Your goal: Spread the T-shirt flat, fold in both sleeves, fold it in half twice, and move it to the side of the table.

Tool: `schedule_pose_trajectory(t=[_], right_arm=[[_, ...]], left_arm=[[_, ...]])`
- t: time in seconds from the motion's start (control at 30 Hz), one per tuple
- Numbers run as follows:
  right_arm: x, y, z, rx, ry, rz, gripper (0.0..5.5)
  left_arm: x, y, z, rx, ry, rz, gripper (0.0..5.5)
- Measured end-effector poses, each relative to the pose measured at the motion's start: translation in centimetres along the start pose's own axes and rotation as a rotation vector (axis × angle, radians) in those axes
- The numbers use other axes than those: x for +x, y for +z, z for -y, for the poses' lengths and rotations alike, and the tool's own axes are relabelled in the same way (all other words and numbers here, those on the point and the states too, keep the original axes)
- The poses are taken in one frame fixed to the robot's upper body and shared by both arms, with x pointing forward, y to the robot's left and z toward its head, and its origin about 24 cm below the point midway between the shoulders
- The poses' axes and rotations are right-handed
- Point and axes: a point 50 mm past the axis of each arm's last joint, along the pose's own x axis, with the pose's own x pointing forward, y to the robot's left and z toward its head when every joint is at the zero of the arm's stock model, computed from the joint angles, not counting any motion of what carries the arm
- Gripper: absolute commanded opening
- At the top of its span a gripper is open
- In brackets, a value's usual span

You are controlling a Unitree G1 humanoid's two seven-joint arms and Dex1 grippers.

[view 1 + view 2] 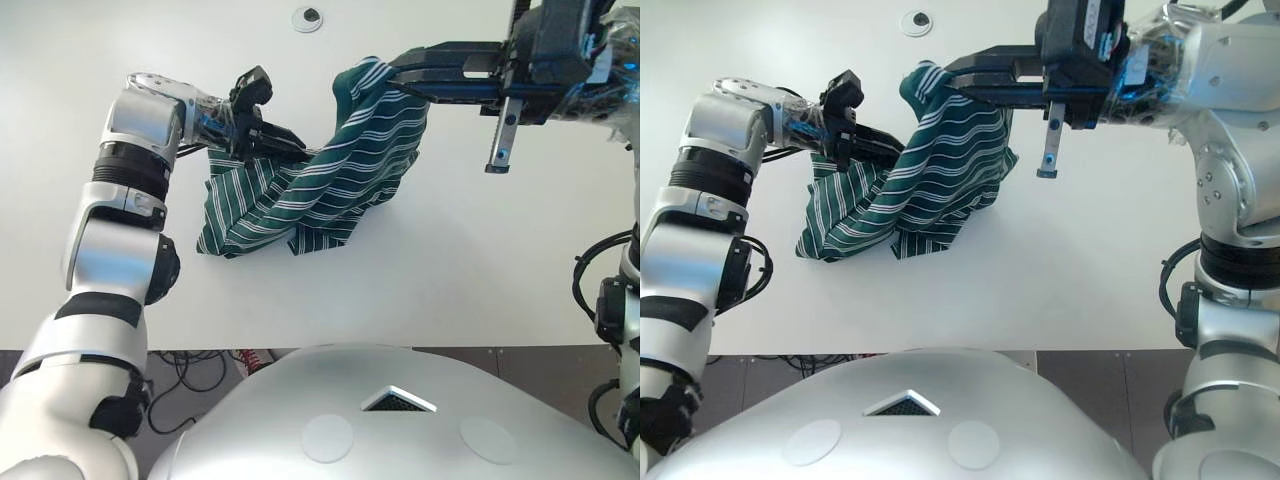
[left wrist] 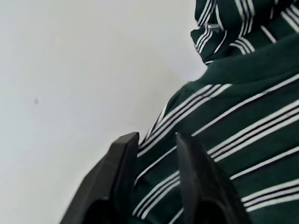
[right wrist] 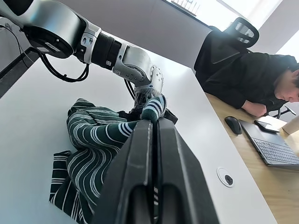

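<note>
The green striped T-shirt (image 1: pixel 330 185) hangs bunched between both claws, its lower part resting on the white table (image 1: pixel 480 270). The right gripper (image 1: pixel 397 76) is clamped on a raised fold. The left gripper (image 2: pixel 156 138) is partly open at the opposite edge.

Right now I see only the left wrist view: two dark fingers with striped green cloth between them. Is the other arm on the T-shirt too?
Observer: Yes. The right gripper is shut on a bunched part of the T-shirt, holding it above the table.
Operator: Is the whole shirt off the surface?
Observer: No. Its lower part lies crumpled on the table, near the left gripper.
Operator: Anything else on the table?
Observer: A small round grommet sits beyond the shirt.
</note>
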Motion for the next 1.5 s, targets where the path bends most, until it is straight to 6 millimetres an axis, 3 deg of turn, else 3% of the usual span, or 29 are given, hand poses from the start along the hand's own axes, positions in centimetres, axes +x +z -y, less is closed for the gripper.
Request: schedule_pose_trajectory(t=[0.2,0.5,0.67,0.77,0.93,1.2,1.4,1.5], right_arm=[[0.0,-0.1,0.0,0.002,-0.014,-0.007,0.0],[0.0,-0.3,0.1,0.008,-0.015,-0.011,0.0],[0.1,-0.3,0.1,0.009,-0.01,-0.01,0.0],[0.2,-0.2,0.0,0.009,0.006,-0.005,0.0],[0.3,-0.1,0.2,0.007,0.024,-0.004,0.0],[0.1,-1.1,0.4,0.02,-0.014,-0.033,0.0],[0.0,-1.4,0.6,0.027,-0.023,-0.036,0.0],[0.0,-1.4,0.6,0.028,-0.023,-0.036,0.0]], left_arm=[[-0.2,0.4,0.4,0.011,-0.057,-0.003,0.16],[-0.4,0.6,0.2,0.031,-0.015,0.03,1.49],[0.4,-0.5,-0.3,-0.024,-0.008,0.012,2.22],[1.1,-1.7,-0.8,-0.07,0.009,0.007,2.22],[1.0,-2.4,-0.9,-0.107,-0.006,0.014,1.46],[0.3,-1.9,-0.4,-0.089,-0.067,0.025,0.09],[-0.5,-1.8,-0.2,-0.077,-0.043,0.082,0.01],[-0.8,-1.5,-0.3,-0.068,-0.001,0.099,0.45]])
